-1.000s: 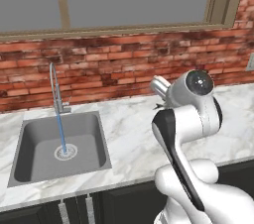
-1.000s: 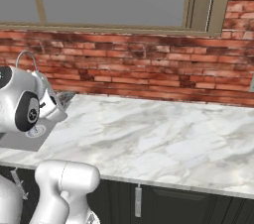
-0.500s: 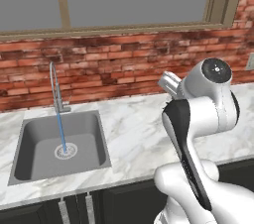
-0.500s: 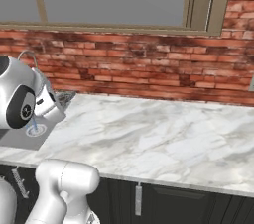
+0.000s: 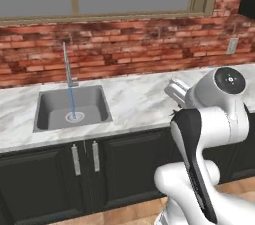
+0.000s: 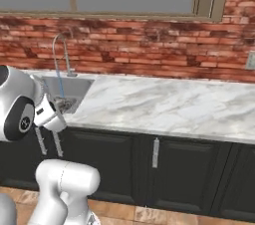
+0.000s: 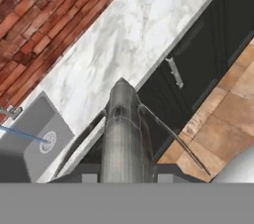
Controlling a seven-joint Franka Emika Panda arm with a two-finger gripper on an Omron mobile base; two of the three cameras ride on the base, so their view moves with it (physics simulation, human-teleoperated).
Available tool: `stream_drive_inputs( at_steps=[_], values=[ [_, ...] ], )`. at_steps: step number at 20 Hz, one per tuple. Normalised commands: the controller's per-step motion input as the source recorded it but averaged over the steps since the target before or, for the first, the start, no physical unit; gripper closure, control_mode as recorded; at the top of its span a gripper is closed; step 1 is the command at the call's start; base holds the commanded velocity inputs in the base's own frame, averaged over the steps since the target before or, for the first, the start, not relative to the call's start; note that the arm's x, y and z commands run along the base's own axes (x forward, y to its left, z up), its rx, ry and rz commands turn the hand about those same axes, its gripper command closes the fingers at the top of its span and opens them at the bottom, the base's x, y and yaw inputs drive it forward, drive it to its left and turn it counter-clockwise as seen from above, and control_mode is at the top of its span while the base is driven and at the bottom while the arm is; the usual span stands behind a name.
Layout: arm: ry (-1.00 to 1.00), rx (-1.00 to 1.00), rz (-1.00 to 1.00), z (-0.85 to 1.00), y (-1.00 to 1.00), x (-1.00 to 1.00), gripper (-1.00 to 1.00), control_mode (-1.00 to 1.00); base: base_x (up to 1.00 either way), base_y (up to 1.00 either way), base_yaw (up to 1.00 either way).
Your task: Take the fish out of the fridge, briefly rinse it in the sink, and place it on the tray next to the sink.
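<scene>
In the hand view my gripper [image 7: 126, 177] is shut on the fish [image 7: 124, 136], a silvery-grey body with thin dark fins that points away from the hand. The hand hangs in front of the counter, above the dark cabinet fronts. The sink [image 7: 34, 141] lies to the left in that view. In the left base view the gripper [image 5: 176, 91] is well right of the sink [image 5: 50, 112]; in the right base view the gripper [image 6: 51, 115] is just in front of the sink [image 6: 74, 85]. The fridge and the tray are out of view.
A thin blue stream of water runs from the faucet [image 5: 65, 62] into the drain [image 5: 73, 116]. The marble counter [image 6: 164, 104] stretches right of the sink below a brick wall and a window. Dark cabinets [image 5: 114, 164] stand under it, above a tiled floor [image 7: 223, 119].
Both base views have pulled back from the counter, so cabinet fronts and floor now show. The arm's upper part has swung right. The gripper has stayed shut on the fish.
</scene>
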Motion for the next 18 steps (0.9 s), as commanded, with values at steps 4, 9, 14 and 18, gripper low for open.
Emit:
stream_drive_inputs(
  at_steps=[4,9,14,18],
  values=[
    [0.0,0.0,0.0,0.0,0.0,0.0,1.0,1.0,-0.44,1.0,-0.06],
    [0.0,0.0,0.0,0.0,0.0,0.0,1.0,1.0,-0.04,1.0,-0.07],
    [0.0,0.0,0.0,0.0,0.0,0.0,1.0,1.0,0.0,1.0,-0.08],
    [0.0,0.0,0.0,0.0,0.0,0.0,1.0,1.0,0.01,1.0,-0.07]
  ],
)
